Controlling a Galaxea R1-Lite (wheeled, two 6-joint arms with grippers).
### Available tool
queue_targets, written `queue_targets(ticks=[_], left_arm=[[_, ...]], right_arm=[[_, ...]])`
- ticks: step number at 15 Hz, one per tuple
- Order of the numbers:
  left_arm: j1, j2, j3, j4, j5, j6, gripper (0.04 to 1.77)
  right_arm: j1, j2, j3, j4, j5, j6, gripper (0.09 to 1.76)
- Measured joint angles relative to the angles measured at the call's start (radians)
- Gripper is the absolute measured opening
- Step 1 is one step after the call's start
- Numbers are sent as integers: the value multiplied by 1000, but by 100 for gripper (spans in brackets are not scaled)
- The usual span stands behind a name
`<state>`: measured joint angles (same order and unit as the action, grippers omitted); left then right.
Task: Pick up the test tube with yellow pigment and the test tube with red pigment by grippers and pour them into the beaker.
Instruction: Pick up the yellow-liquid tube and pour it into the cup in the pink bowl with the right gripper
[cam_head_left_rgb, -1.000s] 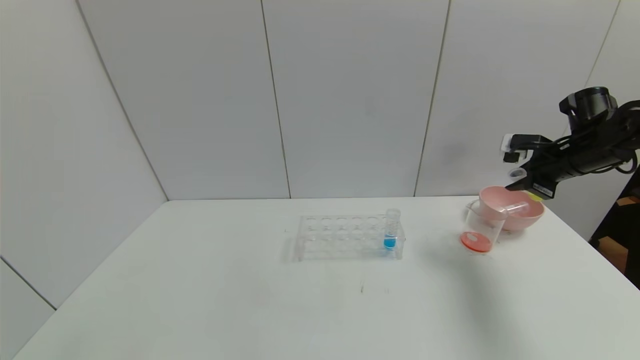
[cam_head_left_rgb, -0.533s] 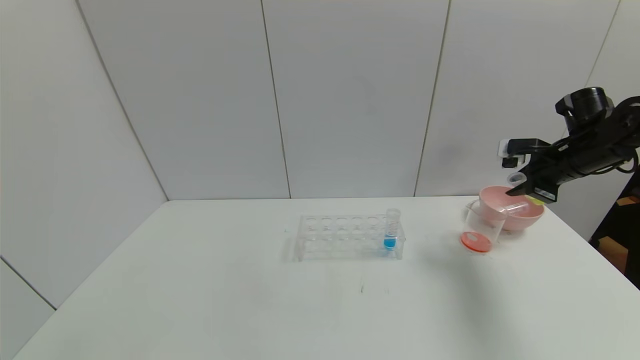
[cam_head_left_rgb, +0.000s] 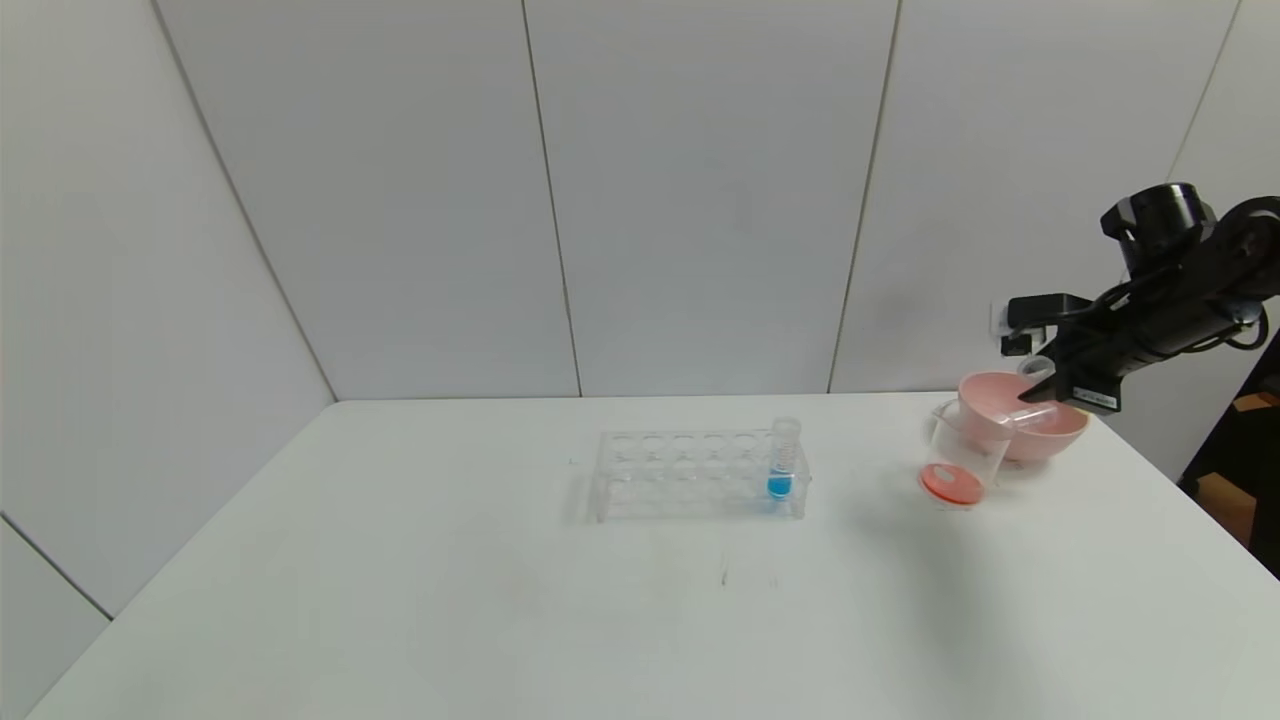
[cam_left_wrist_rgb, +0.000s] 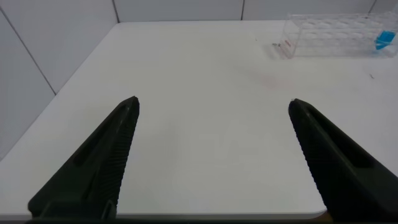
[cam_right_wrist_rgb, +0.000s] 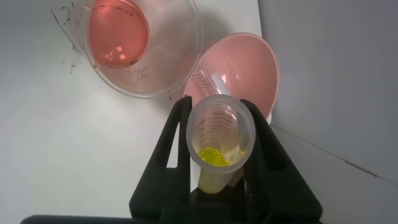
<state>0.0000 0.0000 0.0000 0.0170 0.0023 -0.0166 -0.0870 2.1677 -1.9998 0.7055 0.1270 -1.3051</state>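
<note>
My right gripper is shut on the test tube with yellow pigment, whose open mouth hangs above the pink bowl. Yellow liquid sits at the bottom of the tilted tube. The beaker stands on the table beside the bowl, with red-orange liquid in its base. A clear tube with no visible liquid lies in the bowl; I cannot tell whether it is the test tube with red pigment. My left gripper hovers open over the table's near left part.
The pink bowl stands at the table's far right, touching the beaker. A clear many-holed rack at mid-table holds a blue-liquid tube at its right end. The wall runs close behind the bowl.
My right gripper has turned and sunk a little, bringing the tube's mouth lower over the bowl. The tube's yellow end no longer shows in the head view.
</note>
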Motion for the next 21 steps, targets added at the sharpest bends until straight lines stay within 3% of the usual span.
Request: queue_targets(ticks=[21], left_arm=[[0, 0, 0, 0, 0, 0, 172]], right_arm=[[74, 8, 0, 0, -139, -83, 54]])
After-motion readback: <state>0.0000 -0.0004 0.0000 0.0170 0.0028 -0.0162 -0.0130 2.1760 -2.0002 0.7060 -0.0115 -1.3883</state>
